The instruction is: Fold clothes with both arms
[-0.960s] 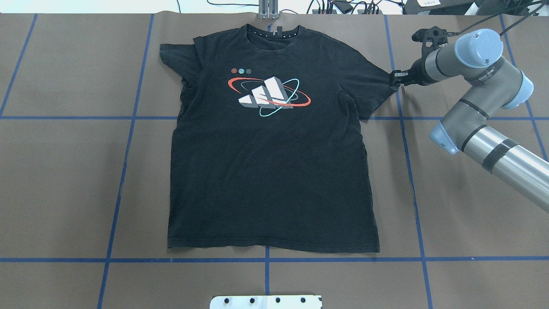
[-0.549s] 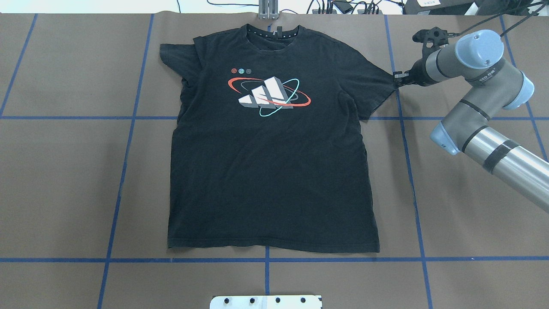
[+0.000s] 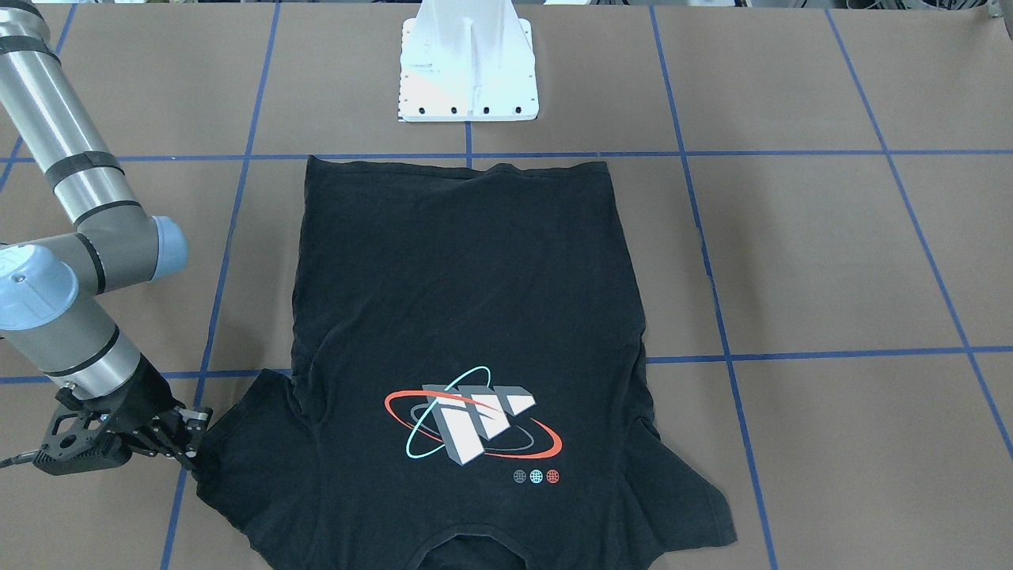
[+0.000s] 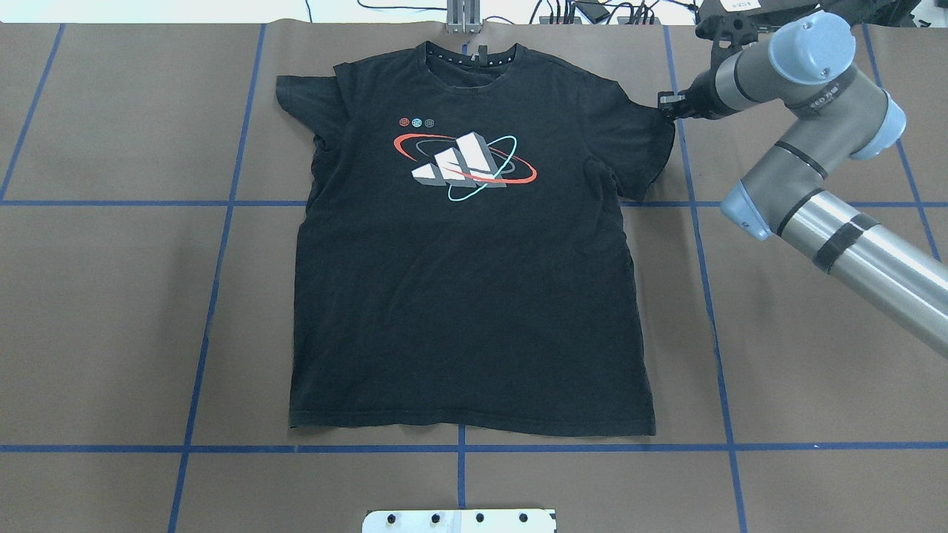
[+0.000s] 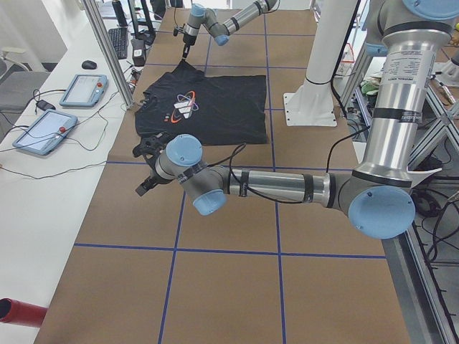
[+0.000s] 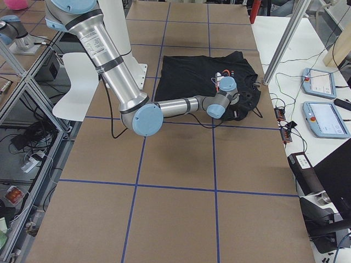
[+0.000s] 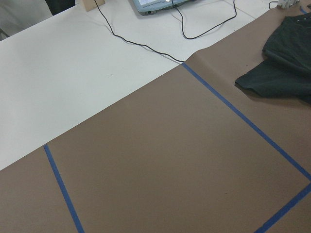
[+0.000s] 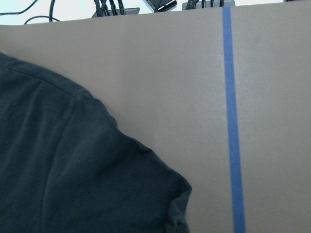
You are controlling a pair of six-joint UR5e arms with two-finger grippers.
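Blue tape lines cross the brown-papered desk. A black T-shirt lies spread at its middle, print up. The right hand is closed on the edge of one sleeve. The left hand hangs over bare desk, well apart from the shirt; whether it is open or closed cannot be told.

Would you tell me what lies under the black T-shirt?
The T-shirt lies flat on the brown table cover with blue tape lines; whatever sits beneath the fabric itself is hidden.

A brown-papered table gridded with blue tape adjoins a white bench holding two tablets.
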